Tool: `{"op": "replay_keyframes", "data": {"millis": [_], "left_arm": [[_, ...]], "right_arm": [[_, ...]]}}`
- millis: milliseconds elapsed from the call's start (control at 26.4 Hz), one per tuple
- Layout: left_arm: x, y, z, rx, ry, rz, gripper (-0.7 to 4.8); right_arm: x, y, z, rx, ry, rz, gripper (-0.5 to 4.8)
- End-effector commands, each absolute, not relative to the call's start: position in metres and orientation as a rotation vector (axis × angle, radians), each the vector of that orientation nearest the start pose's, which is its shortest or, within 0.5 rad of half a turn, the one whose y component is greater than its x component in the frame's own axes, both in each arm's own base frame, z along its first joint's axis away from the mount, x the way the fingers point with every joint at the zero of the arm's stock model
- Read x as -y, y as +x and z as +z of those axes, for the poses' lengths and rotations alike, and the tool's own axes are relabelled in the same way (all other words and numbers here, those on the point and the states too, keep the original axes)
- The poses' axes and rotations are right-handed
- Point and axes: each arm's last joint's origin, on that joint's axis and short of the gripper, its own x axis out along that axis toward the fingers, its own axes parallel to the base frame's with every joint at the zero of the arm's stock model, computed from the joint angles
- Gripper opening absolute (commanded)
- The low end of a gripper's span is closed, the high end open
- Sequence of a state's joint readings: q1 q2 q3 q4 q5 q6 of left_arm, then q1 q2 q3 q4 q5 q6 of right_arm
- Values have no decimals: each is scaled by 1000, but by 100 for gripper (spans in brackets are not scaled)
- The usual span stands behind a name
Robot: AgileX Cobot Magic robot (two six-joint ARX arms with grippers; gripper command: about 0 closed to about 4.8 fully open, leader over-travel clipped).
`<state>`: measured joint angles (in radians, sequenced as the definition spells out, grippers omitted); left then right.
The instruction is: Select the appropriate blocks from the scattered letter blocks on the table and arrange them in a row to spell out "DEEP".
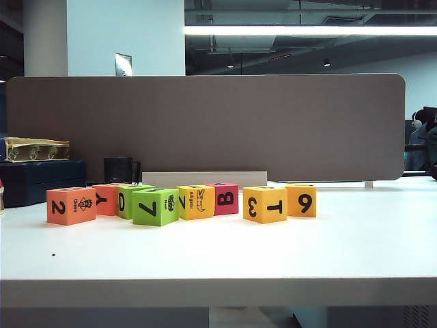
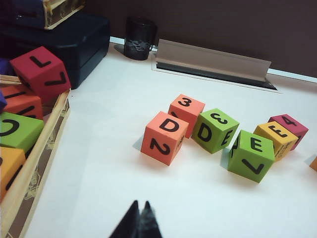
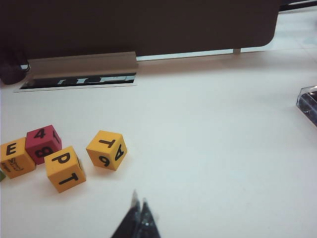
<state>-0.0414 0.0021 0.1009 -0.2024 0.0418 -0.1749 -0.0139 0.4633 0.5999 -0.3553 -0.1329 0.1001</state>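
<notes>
Eight small blocks are sitting in a loose line on the white counter point(image 1: 218, 253), around the middle of its depth. In the outside view the line starts at the left with the salmon block with a 2 point(image 1: 71, 205). Its top is showing a D in the left wrist view. Just behind it a second salmon block point(image 1: 106, 199) is standing, with a 3 on top in the left wrist view. Next a green block with a D point(image 1: 127, 200) is peeking out from behind the green block with a 7 point(image 1: 156, 206). That one has an E on top in the left wrist view. Right beside it the yellow block with the alligator picture point(image 1: 196, 201) is sitting, and it is touching the pink-red B block point(image 1: 224, 198) behind it. The alligator block is also showing an E on top in both wrist views. After a small gap come the yellow block with a 3 and a T point(image 1: 265, 204) and the yellow block with a 9 point(image 1: 301, 200). The right wrist view is showing a P on top of the 3 block.

The left claw point(image 2: 139, 218) is hanging over bare counter in front of the salmon 2 block, pinched tight and holding nothing. The right claw point(image 3: 139, 218) is hanging over bare counter in front of the two yellow blocks, its tips nearly together and empty.
</notes>
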Motion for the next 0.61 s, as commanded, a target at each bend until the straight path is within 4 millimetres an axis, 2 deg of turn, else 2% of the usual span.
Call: {"op": "replay_keyframes", "data": {"millis": [38,266,607], "left_arm": [[5,90,180,-101,-177,-83,-6],[5,90,180,-103,-197,-84,-6],[5,90,180,-102,-199,-83,-6]], "right_arm": [[-3,117,301,-213,113,135,-6],[-6,132,307,-261,130,238,-6],[-16,140,318,-271,124,336,-6]]}}
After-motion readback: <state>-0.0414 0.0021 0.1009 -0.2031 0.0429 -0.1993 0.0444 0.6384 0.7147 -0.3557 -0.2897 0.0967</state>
